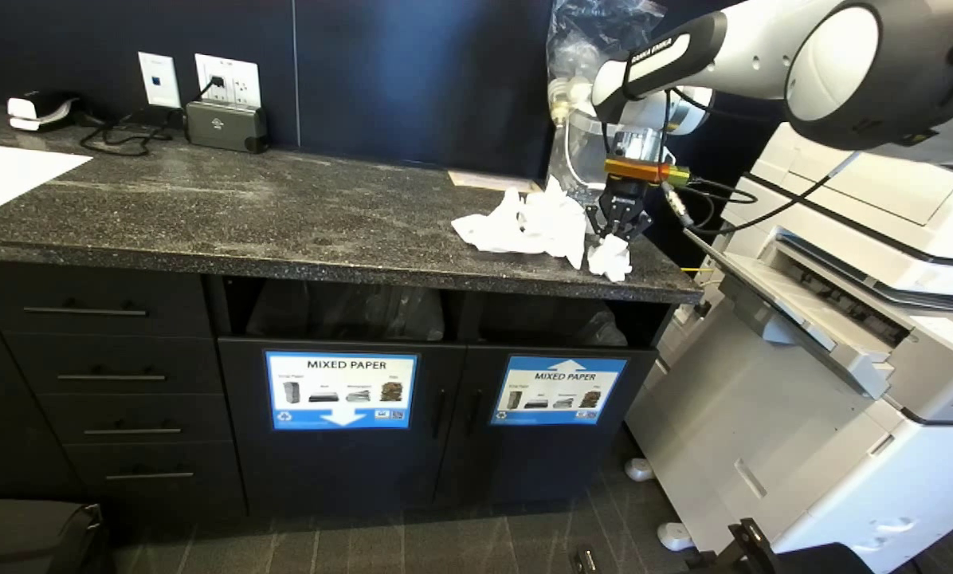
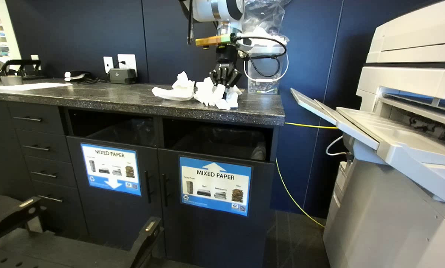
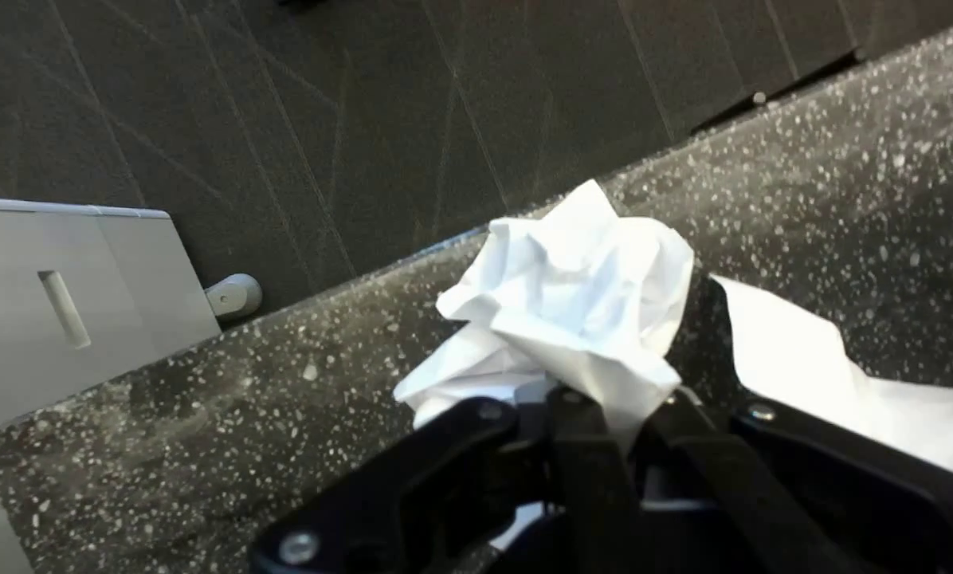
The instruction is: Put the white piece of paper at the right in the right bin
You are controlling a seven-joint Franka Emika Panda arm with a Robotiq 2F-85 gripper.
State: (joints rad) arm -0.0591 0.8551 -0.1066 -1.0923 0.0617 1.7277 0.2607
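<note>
The gripper (image 1: 617, 233) pinches the white piece of paper (image 3: 576, 279) near the front edge of the counter (image 3: 205, 414), its folds partly hiding the fingers (image 3: 578, 438). Whether the paper touches the counter, I cannot tell.

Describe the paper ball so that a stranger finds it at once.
Find the dark counter beside the printer. Near its front edge, at the printer end, the gripper pinches the white paper ball. It is smaller and rounder than the paper heap beside it.
</note>
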